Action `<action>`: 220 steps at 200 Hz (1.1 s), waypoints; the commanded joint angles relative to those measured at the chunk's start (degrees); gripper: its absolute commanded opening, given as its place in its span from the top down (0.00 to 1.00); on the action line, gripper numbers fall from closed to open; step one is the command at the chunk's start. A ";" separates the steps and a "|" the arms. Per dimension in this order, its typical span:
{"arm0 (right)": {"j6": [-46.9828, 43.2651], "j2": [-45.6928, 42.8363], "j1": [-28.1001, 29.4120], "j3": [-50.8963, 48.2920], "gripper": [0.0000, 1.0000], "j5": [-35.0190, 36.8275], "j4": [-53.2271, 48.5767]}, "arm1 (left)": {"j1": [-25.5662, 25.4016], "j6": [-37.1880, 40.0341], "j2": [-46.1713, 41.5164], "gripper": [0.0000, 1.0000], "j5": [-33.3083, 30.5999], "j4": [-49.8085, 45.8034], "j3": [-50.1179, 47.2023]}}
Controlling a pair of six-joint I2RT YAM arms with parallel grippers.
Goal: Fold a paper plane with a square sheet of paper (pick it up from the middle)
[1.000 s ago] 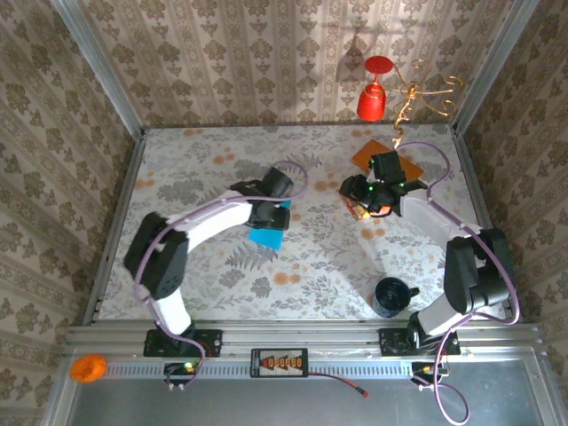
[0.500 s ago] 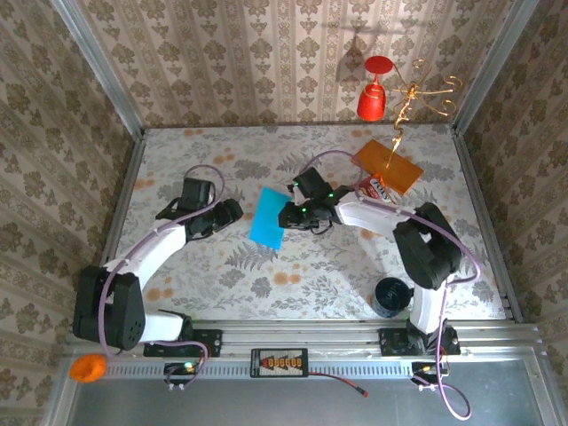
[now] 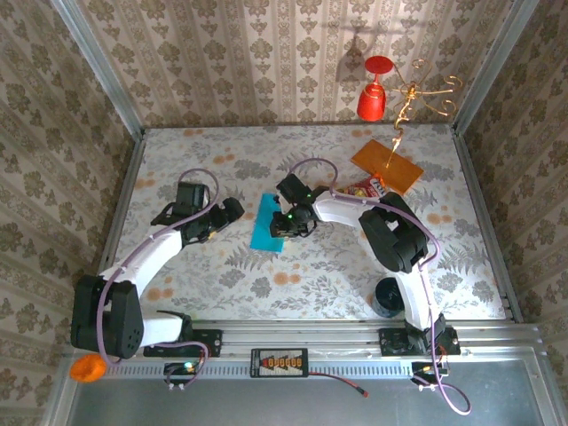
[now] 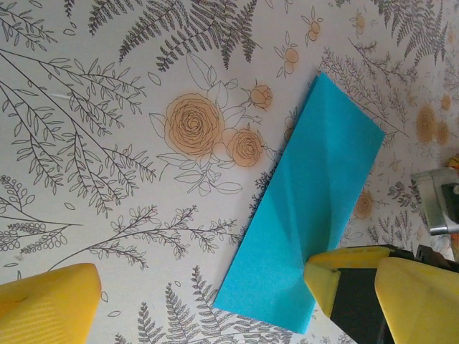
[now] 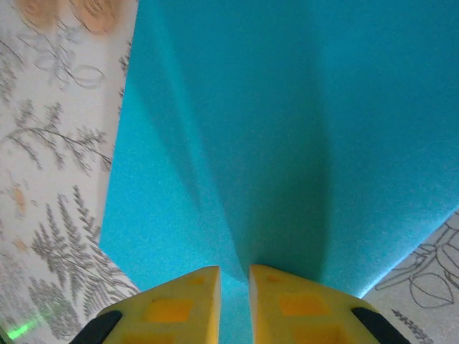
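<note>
We see the sheet of paper (image 3: 265,225), a blue strip with a crease running along it (image 4: 308,208), lying on the flowered table (image 3: 337,266) well to the left of the orange card (image 3: 387,166) and somewhat nearer the arm bases than the card. The right gripper (image 3: 280,227) sits over the strip's card-facing side, and in its wrist view its yellow fingers (image 5: 179,301) stand almost together, pinching a raised ridge of the paper (image 5: 237,129). The left gripper (image 3: 229,211) lies farther from the card, beyond the paper, with its jaws spread wide over bare tabletop (image 4: 201,276).
</note>
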 commanded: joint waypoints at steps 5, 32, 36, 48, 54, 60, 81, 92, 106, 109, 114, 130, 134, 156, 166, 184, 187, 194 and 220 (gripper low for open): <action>-4.62 0.42 -1.07 -2.01 0.81 -1.03 -4.82 | 0.35 0.19 1.86 0.00 2.61 1.61 0.06; -11.08 -1.24 -2.46 -4.87 0.81 0.25 -10.37 | -0.48 1.82 3.93 0.00 5.32 1.47 1.67; -12.01 -1.76 -2.71 -5.55 0.81 1.12 -11.15 | -0.72 2.28 4.16 0.00 5.50 1.11 1.98; -14.53 -3.40 -3.48 -7.12 0.82 3.56 -12.81 | -1.32 3.57 4.83 0.00 6.11 0.09 2.80; -15.77 -4.21 -3.89 -7.77 0.82 4.50 -13.26 | -1.72 4.00 5.17 0.00 6.44 -0.31 3.12; -16.56 -5.28 -4.36 -8.43 0.81 5.19 -13.17 | -2.08 4.27 5.46 0.00 6.86 -0.46 3.34; -15.76 -9.55 -5.45 -10.31 0.80 3.78 -9.56 | -4.17 4.84 7.30 0.00 9.05 0.30 4.11; -13.51 -11.58 -5.50 -10.72 0.79 2.17 -6.80 | -5.57 4.71 8.39 0.00 9.80 0.66 4.63; -8.56 -14.04 -5.74 -11.72 0.78 1.79 -2.85 | -7.29 3.98 9.87 0.00 10.36 1.53 5.03; -7.20 -14.42 -5.83 -11.92 0.78 2.02 -2.14 | -7.72 3.70 10.20 0.00 10.44 1.76 5.03; -5.30 -14.94 -6.01 -12.61 0.78 2.51 -0.95 | -8.29 3.21 10.60 0.00 10.76 2.54 4.96; 1.16 -15.99 -7.43 -14.99 0.77 2.33 3.46 | -10.04 1.27 12.38 0.00 12.08 5.54 4.36; 2.45 -16.04 -7.76 -15.61 0.77 2.33 4.27 | -10.33 0.88 12.97 0.00 12.54 6.27 4.23; 6.41 -15.71 -9.53 -18.33 0.77 -0.74 8.84 | -13.32 -0.76 15.88 0.04 14.10 8.59 4.51; 6.86 -15.24 -9.91 -18.42 0.78 -1.81 9.13 | -14.20 -1.38 16.97 0.06 14.78 9.81 4.70; 7.12 -15.20 -10.37 -18.63 0.79 -1.81 9.03 | -15.48 -2.64 18.87 0.14 16.92 12.90 5.00; 7.16 -15.39 -10.46 -18.75 0.79 -1.76 9.27 | -15.63 -2.70 19.19 0.15 17.44 13.32 5.11; 7.42 -15.84 -10.63 -19.24 0.79 -1.70 9.75 | -15.99 -3.11 19.97 0.18 18.10 14.04 5.37; 7.60 -17.32 -11.29 -20.20 0.78 -1.16 10.73 | -16.83 -3.78 22.10 0.30 19.83 16.43 6.70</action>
